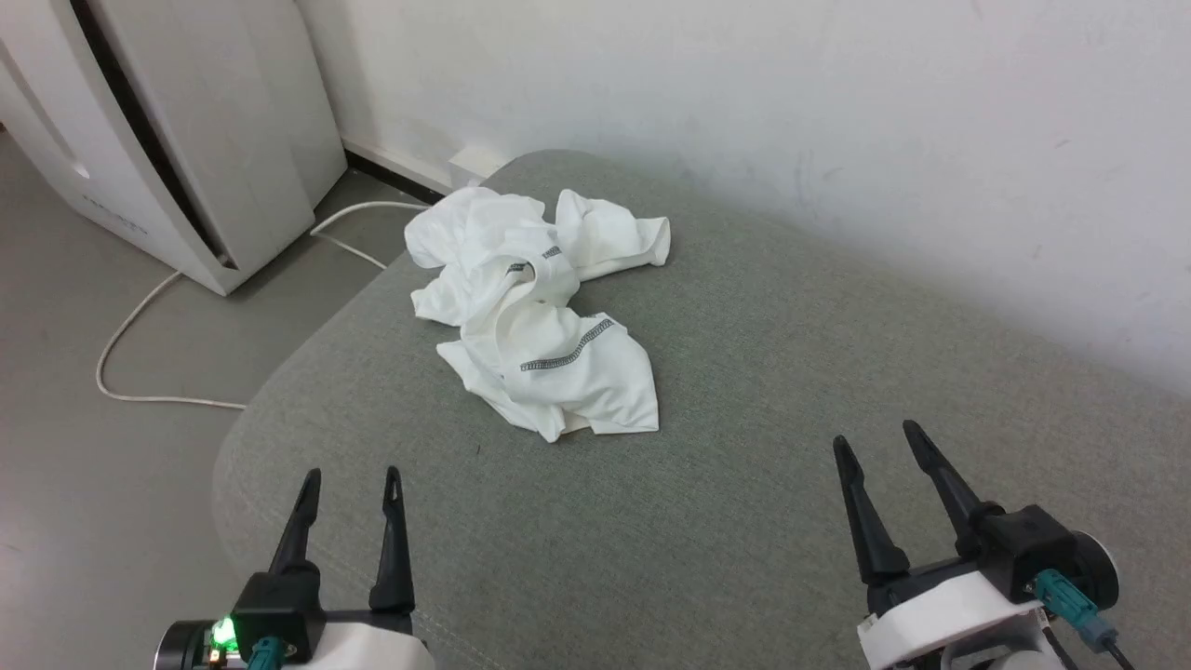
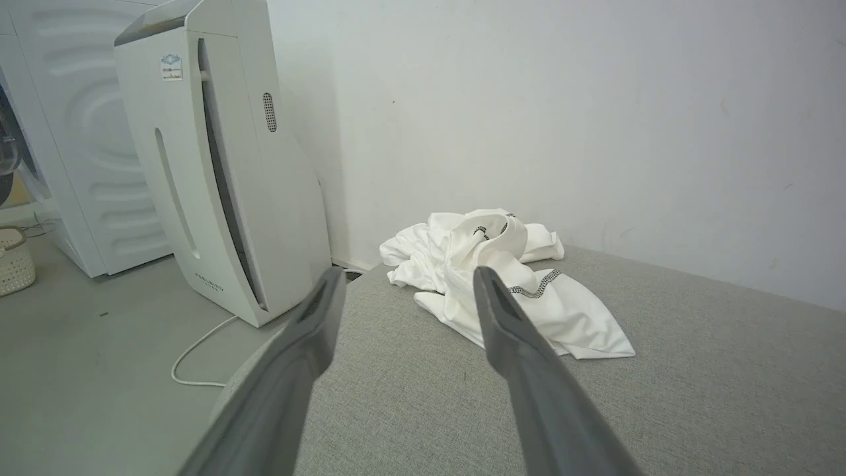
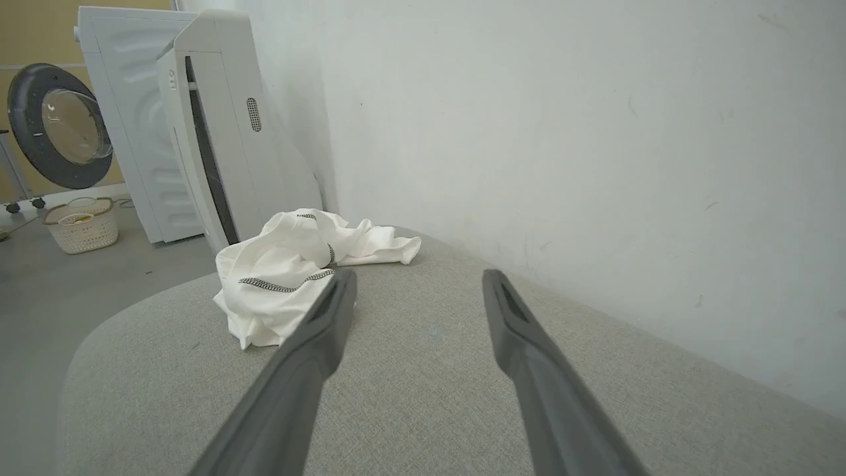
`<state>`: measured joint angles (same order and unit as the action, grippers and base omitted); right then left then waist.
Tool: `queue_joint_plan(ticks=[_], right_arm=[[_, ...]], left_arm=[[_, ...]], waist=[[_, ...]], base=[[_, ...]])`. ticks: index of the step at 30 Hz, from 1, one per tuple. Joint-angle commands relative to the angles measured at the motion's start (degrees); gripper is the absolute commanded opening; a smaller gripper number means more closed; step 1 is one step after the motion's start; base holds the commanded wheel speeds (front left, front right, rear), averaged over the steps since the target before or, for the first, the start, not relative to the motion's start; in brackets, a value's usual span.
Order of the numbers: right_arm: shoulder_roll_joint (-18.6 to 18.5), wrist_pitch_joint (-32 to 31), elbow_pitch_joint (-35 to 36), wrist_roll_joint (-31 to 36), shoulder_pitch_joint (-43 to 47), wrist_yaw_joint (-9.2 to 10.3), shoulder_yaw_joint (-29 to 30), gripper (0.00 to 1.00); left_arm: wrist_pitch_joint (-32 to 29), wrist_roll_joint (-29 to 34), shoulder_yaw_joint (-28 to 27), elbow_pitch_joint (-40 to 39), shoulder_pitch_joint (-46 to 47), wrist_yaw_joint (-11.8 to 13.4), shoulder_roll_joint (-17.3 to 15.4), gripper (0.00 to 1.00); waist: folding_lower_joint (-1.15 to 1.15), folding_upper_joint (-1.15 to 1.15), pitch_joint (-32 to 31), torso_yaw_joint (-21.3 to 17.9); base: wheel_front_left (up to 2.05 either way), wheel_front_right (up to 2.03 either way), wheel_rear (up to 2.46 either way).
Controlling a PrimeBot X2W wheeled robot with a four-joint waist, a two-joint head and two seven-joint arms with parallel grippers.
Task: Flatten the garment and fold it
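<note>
My left claw [image 1: 352, 475] and my right claw [image 1: 876, 435] both stand wide and hold nothing, over the near part of the grey cushion [image 1: 744, 391]. The white shirt [image 1: 540, 316] lies crumpled on this cushion, at 1 o'clock from my left claw and at 10 o'clock from my right one, well apart from both. At 10 o'clock from the shirt, a white appliance [image 1: 186, 140] stands on the floor.

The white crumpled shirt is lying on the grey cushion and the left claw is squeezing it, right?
No. The white crumpled shirt lies on the grey fabric cushion, but the left claw is open and apart from it, squeezing nothing; the head view shows this.
</note>
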<state>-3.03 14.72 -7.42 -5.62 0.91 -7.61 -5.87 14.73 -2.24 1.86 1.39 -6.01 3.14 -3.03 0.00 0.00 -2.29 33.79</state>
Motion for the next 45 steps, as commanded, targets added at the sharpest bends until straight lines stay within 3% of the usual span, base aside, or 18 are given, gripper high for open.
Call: queue_joint_plan(ticks=[1, 11, 17, 20, 24, 27, 33, 39, 45], right_arm=[[0.15, 0.28, -0.06, -0.19, -0.01, 0.12, 0.17, 1.00], [0.15, 0.28, 0.11, 0.15, -0.08, 0.12, 0.51, 1.00], [0.15, 0.28, 0.64, 2.08, -0.65, 0.12, -0.20, 1.00], [0.15, 0.28, 1.60, 3.80, -1.94, 0.12, -0.10, 1.00], [0.15, 0.28, 2.64, 5.43, -4.06, 0.12, -0.19, 1.00], [0.15, 0.28, 3.55, 7.01, -5.50, 0.12, -0.83, 1.00], [0.15, 0.28, 4.90, 9.69, -8.89, 0.12, -2.16, 1.00], [0.15, 0.28, 5.59, 9.87, -10.88, 0.12, -1.92, 1.00], [0.15, 0.28, 5.84, 9.97, -12.04, 0.12, -1.19, 1.00]], left_arm=[[0.27, -0.27, 0.07, 0.11, -0.49, -0.06, 0.00, 1.00], [0.27, -0.92, 0.47, 0.02, -0.16, 0.17, 0.07, 1.00], [0.27, -3.16, 1.00, 5.13, 2.66, -3.81, -0.42, 1.00], [0.24, -4.28, 1.91, 8.88, 6.83, -6.55, -1.20, 1.00], [-1.44, -5.36, 2.11, 12.89, 15.29, -8.32, -3.49, 1.00], [-6.36, -6.85, 2.65, 16.87, 22.59, -9.47, -5.75, 1.00], [-19.96, -11.24, 6.76, 24.88, 37.21, -10.56, -13.75, 1.00], [-34.01, -22.67, 12.99, 29.28, 45.48, -10.60, -20.60, 1.00], [-45.67, -31.72, 14.97, 34.39, 49.18, -10.61, -26.47, 1.00]], waist=[[0.00, 0.00, 0.14, -0.03], [0.00, 0.00, 1.17, -0.10], [0.00, 0.00, 3.50, -1.67], [0.00, 0.00, 6.66, -3.62], [0.00, 0.00, 11.92, -6.94], [0.00, 0.00, 15.74, -9.29], [0.00, 0.00, 22.59, -14.11], [0.00, 0.00, 26.73, -17.91], [0.00, 0.00, 29.49, -20.98]], base=[[0.00, 0.00, 0.00], [0.00, 0.00, 0.00], [0.00, 0.00, 0.00], [0.00, 0.00, 0.00], [0.00, 0.00, 0.00], [0.00, 0.00, 0.00], [0.00, 0.00, 0.00], [0.00, 0.00, 0.00], [0.00, 0.00, 0.00]])
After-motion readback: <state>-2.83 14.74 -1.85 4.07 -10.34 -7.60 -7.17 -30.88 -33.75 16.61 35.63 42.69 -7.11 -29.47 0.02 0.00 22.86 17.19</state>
